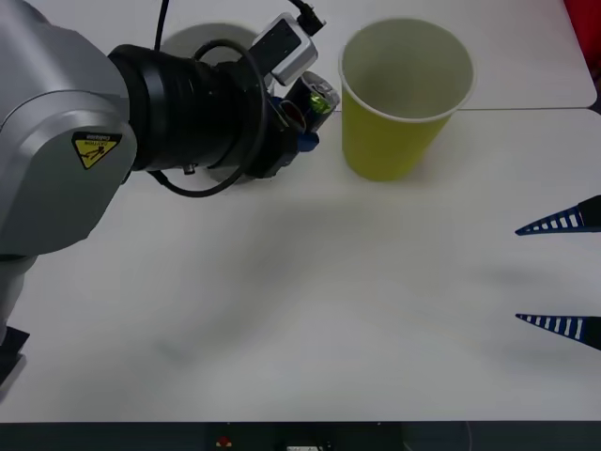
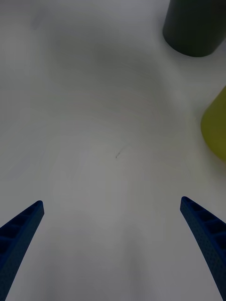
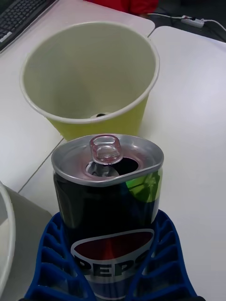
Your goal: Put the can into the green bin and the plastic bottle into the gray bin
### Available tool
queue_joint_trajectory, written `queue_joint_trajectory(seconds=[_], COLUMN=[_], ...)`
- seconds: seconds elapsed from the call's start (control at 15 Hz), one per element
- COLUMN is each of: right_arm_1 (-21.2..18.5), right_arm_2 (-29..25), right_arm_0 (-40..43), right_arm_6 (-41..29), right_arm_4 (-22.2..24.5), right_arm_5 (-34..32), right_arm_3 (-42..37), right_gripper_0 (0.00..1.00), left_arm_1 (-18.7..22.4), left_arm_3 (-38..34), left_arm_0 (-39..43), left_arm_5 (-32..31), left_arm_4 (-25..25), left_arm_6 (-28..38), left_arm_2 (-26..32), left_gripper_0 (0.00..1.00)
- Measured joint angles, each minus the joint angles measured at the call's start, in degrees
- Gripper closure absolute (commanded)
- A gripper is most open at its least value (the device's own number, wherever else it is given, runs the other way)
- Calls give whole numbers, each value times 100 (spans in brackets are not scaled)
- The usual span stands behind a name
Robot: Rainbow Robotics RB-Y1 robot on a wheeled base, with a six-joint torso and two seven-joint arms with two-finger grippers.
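Can (image 3: 107,197) first: the step in hand looks like the carry toward the green bin (image 3: 89,77), with the drop not yet made. The left gripper (image 3: 110,263) is clamped on the can, its blue ribbed fingers (image 3: 56,254) wrapped round the lower body so the silver top and pull tab stand clear above them, and the can sits upright in the grip. Just ahead of the gripper stands the green bin, open mouth up, apart from the can. The gray bin (image 1: 192,42) lies close beside the gripper, mostly hidden behind the arm in the front view. The next move probably calls for lifting the can above the white rim, bringing it over the opening, then letting go; a low approach could knock the bin. The right gripper (image 1: 562,272) waits well off to the side over bare table (image 1: 310,310), its fingers spread wide and holding nothing.
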Motion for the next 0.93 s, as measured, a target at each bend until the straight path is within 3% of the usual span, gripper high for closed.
queue_joint_trajectory(seconds=[0.4,0.67,0.93], right_arm_1=[0,0,0], right_arm_2=[0,0,0], right_arm_0=[0,0,0], right_arm_6=[0,0,0], right_arm_4=[0,0,0], right_arm_5=[0,0,0], right_arm_3=[0,0,0], right_gripper_0=[0,0,0], left_arm_1=[-236,-879,-1353], left_arm_3=[1343,2649,3949], left_arm_0=[-1704,-2586,-3206], left_arm_5=[-194,-127,446], left_arm_4=[-44,-315,-606], left_arm_6=[8,5,-2], left_arm_2=[-472,-605,-871], left_gripper_0=[100,100,100])
